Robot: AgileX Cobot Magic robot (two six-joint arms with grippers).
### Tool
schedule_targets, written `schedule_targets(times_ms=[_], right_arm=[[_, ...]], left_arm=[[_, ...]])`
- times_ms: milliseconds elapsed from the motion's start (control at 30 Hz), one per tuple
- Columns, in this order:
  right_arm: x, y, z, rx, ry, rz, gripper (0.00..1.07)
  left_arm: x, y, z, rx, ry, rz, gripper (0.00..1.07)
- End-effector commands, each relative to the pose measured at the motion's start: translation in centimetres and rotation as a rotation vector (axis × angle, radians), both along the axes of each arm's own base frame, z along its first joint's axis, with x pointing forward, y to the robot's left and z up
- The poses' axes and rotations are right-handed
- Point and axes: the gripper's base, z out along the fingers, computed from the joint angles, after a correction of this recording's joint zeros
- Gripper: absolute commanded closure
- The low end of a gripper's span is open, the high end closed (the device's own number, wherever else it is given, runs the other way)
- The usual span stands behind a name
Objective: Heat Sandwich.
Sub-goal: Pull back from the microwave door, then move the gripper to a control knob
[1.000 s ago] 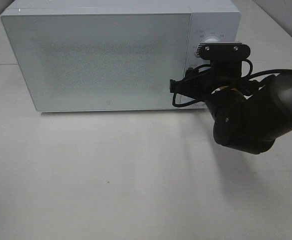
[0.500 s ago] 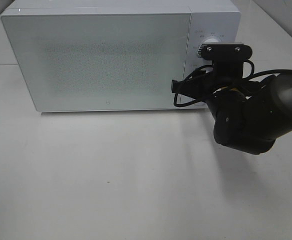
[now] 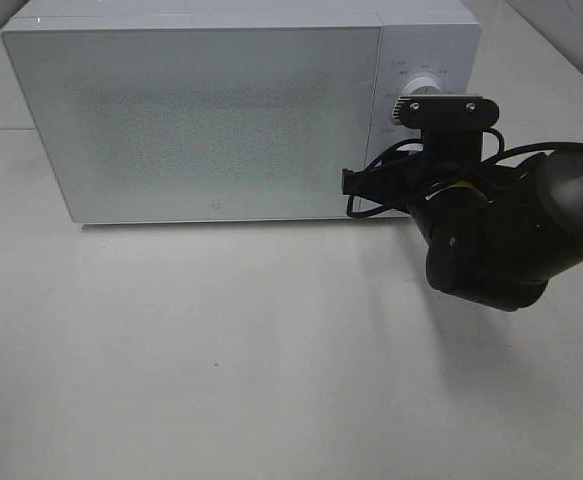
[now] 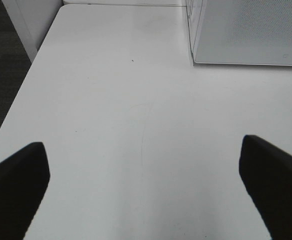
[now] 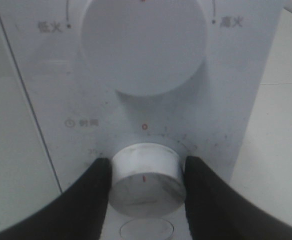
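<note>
At the panel [image 5: 246, 90]: the right gripper [image 5: 144, 175] faces the microwave [image 3: 201, 120] head-on, jaws narrowed onto the timer knob [image 5: 144, 172], one on either side, both touching its rim.
Key relation: the knob sits squarely between the jaws. Its axis points straight out of the panel along the wrist's line, so a roll of the wrist should turn it.
Scale: the 0 mark [image 5: 144, 126] lies just past the knob, towards the power knob [image 5: 144, 47]. The knob's red line seems aimed at it, so the timer looks unset.
Sandwich: not in view. The door [image 3: 121, 60] is shut and frosted, so it is probably inside, unconfirmed.
Left gripper [image 4: 146, 185]: jaws wide and empty over bare tabletop [image 4: 135, 100], near the microwave's far corner, well apart from the panel.
Nearer arm: right.
</note>
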Motion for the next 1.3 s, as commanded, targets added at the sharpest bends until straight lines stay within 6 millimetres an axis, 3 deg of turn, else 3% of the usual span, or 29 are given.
schedule_targets(times_ms=[33,133,567,833,1000,1167,1300], right_arm=[[0.18,-0.11,0.26,0.008,-0.009,-0.004,0.76],[0.18,-0.11,0.27,0.018,-0.01,-0.007,0.85],[0.23,-0.13,0.4,0.024,-0.025,-0.013,0.84],[0.26,-0.18,0.54,0.115,-0.044,-0.042,0.87],[0.29,-0.19,0.67,0.253,-0.066,-0.079,0.86],[0.35,-0.05,0.88,0.561,-0.098,-0.138,0.86],[0.38,0.04,1.04,0.7,-0.116,-0.156,0.86]], left_arm=[[-0.34,-0.01,-0.07,0.001,-0.035,0.003,0.09],[-0.34,-0.01,-0.07,0.001,-0.035,0.003,0.09],[-0.34,-0.01,-0.07,0.001,-0.035,0.003,0.09],[-0.34,-0.01,-0.07,0.001,-0.035,0.003,0.09],[-0.34,-0.01,-0.07,0.001,-0.035,0.003,0.09],[-0.34,-0.01,-0.07,0.001,-0.035,0.003,0.09],[-0.34,-0.01,-0.07,0.001,-0.035,0.003,0.09]])
